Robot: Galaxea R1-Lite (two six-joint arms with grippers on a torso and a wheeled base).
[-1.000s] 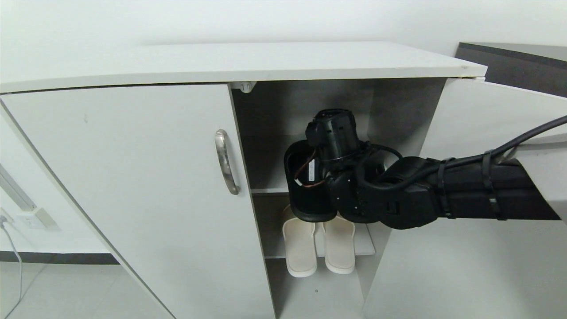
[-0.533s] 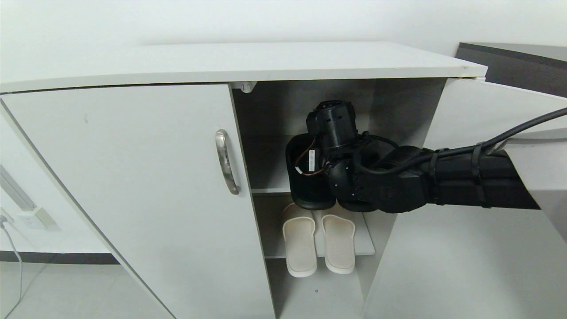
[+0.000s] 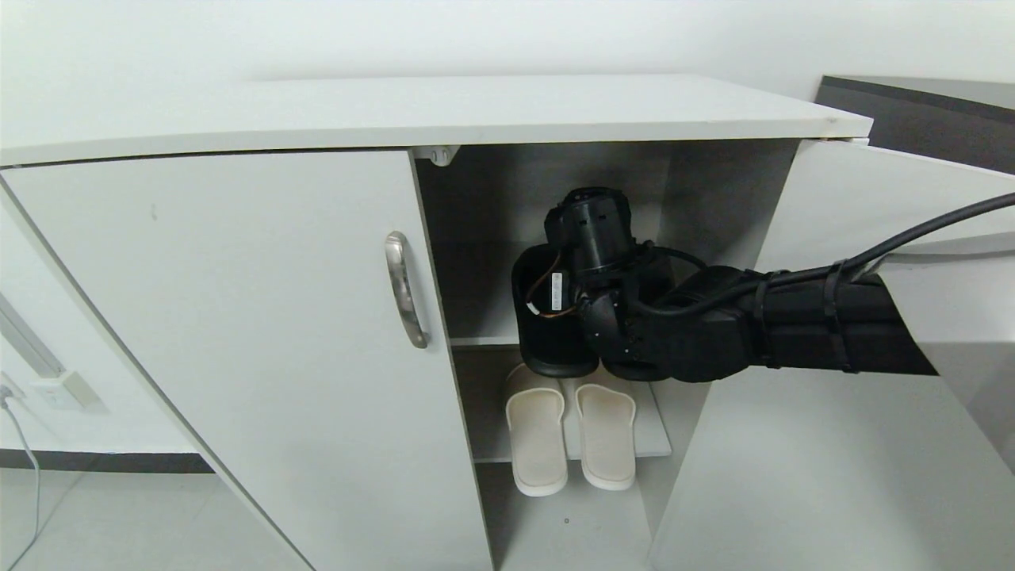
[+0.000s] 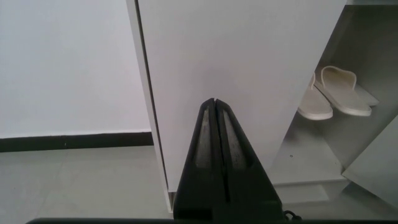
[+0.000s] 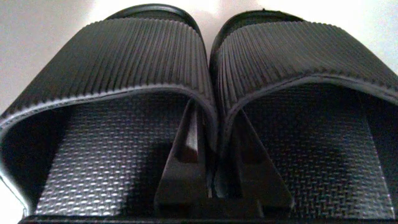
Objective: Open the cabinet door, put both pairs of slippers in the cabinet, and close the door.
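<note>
**Deeper into the white wooden cabinet (image 3: 444, 111)**

The right claw (image 5: 215, 118), clamped on the black ribbed rubber slippers (image 3: 547, 333), has moved inward over the upper shelf (image 3: 476, 342). The cream smooth slippers (image 3: 571, 436) lie at their 6 o'clock. The left claw (image 4: 213, 134) is pressed together.

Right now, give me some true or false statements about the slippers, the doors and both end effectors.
The white slippers lie inside the cabinet. True.
The left door stands open. False: it is shut; the right door is open.
The right end effector grips the black slippers. True.
The left end effector is open. False: its fingers are shut, holding nothing.
The black slippers sit below the white pair. False: they are above it.
</note>
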